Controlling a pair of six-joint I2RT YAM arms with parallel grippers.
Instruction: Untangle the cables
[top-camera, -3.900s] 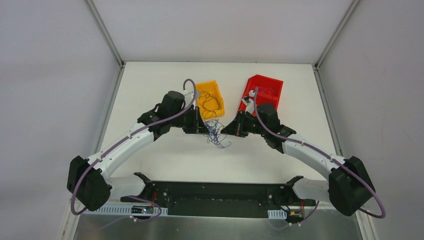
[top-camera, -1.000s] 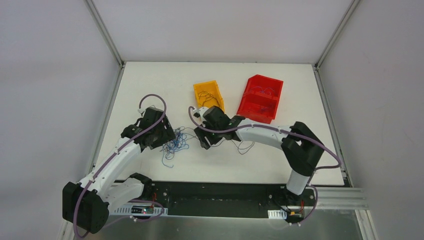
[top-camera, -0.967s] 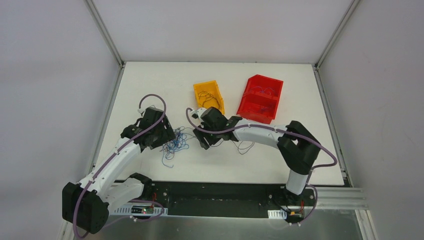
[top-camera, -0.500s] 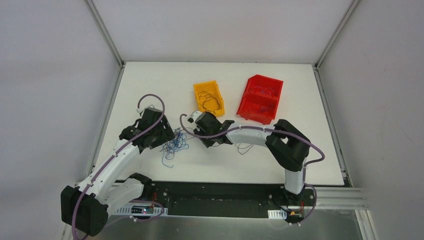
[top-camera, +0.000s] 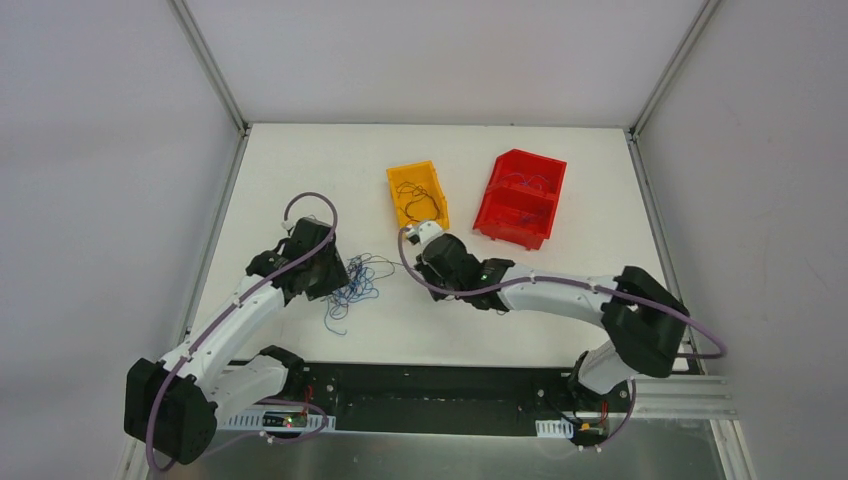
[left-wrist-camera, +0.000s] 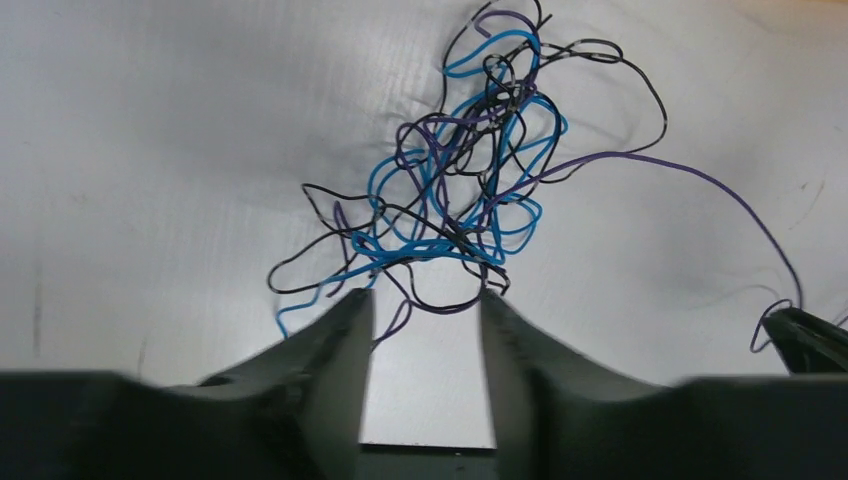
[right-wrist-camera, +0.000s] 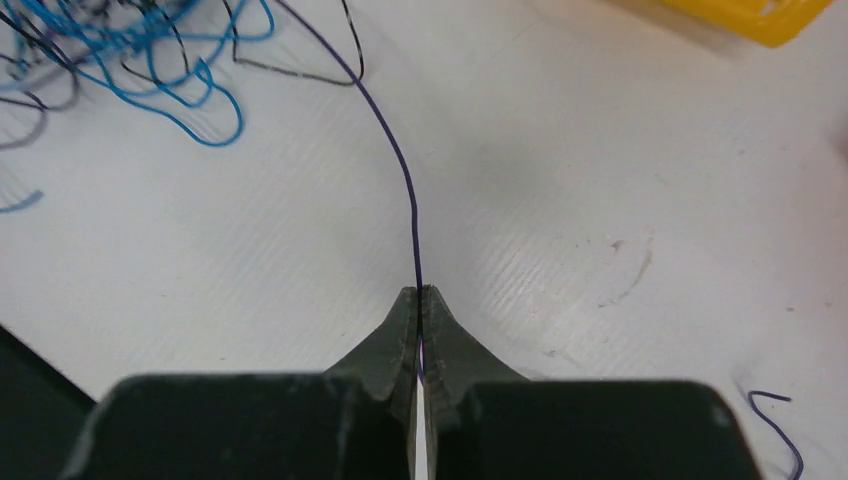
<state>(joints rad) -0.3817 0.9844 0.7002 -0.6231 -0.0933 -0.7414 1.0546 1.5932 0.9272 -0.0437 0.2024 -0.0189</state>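
Overlapping cables (left-wrist-camera: 455, 215), individual strands indistinct

Cables (left-wrist-camera: 450, 200): one tangle. Yellow bin (top-camera: 412, 168): one. Red bin (top-camera: 523, 155): one.

The cables (left-wrist-camera: 465, 190) are blue, black and purple. The left bin (top-camera: 413, 168) is yellow, the right bin (top-camera: 512, 233) red, the table (top-camera: 300, 170) white.

No readable text, label or number shows anywhere.
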